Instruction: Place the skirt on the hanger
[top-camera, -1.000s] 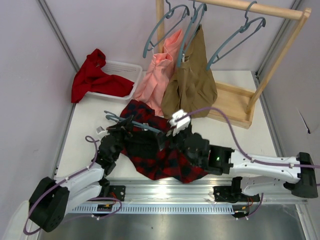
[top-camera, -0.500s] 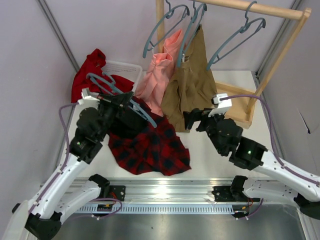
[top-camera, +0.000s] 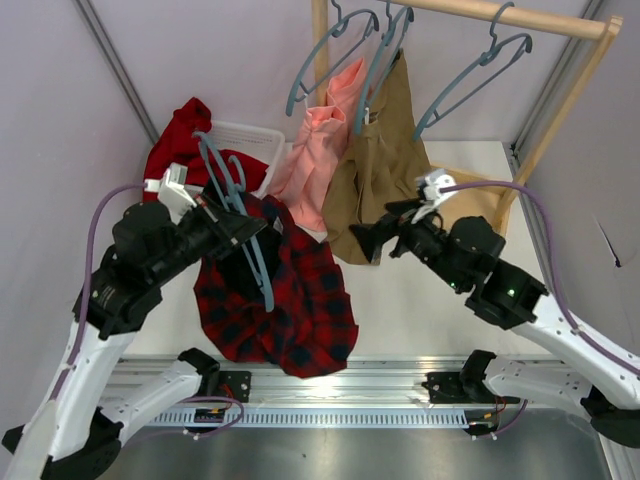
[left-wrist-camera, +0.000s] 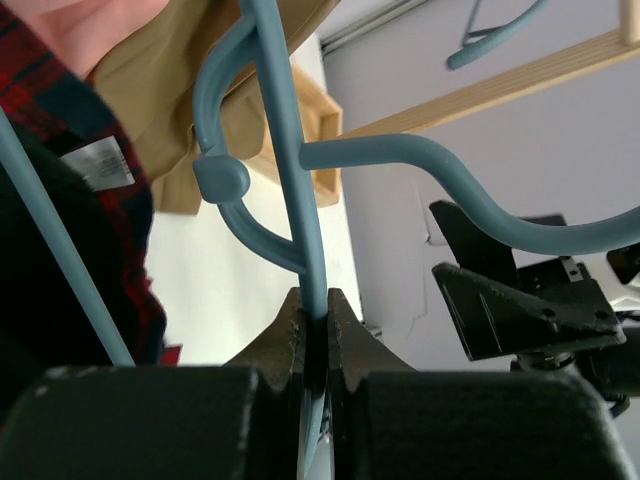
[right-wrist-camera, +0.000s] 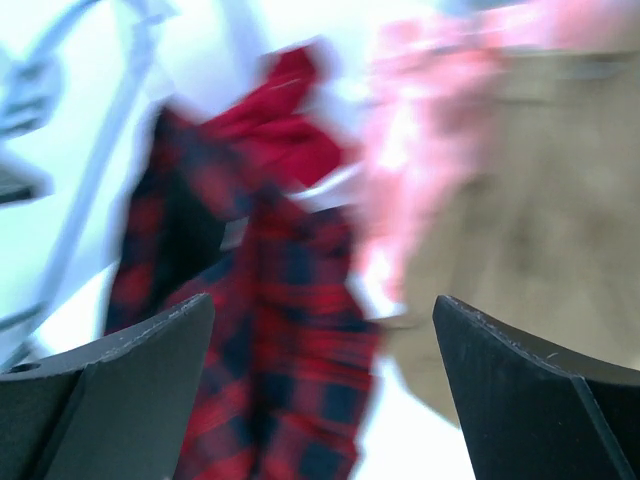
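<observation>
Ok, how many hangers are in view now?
4. The held hanger, in the left gripper, carries the skirt. Three on the rack: left hanger with the pink garment, middle hanger with the tan garment, right hanger bare. The pink garment may hide another.

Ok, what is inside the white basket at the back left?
The red cloth lies in the basket and hangs over its left rim. The hanger and skirt cover its near part, so the rest cannot be seen.

Bright, even light from overhead; glare streaks the metal rail (top-camera: 400, 381). Beyond the right gripper (right-wrist-camera: 320, 320) everything smears with motion blur. The left gripper (left-wrist-camera: 316, 312) sits dark against the plaid cloth.
</observation>
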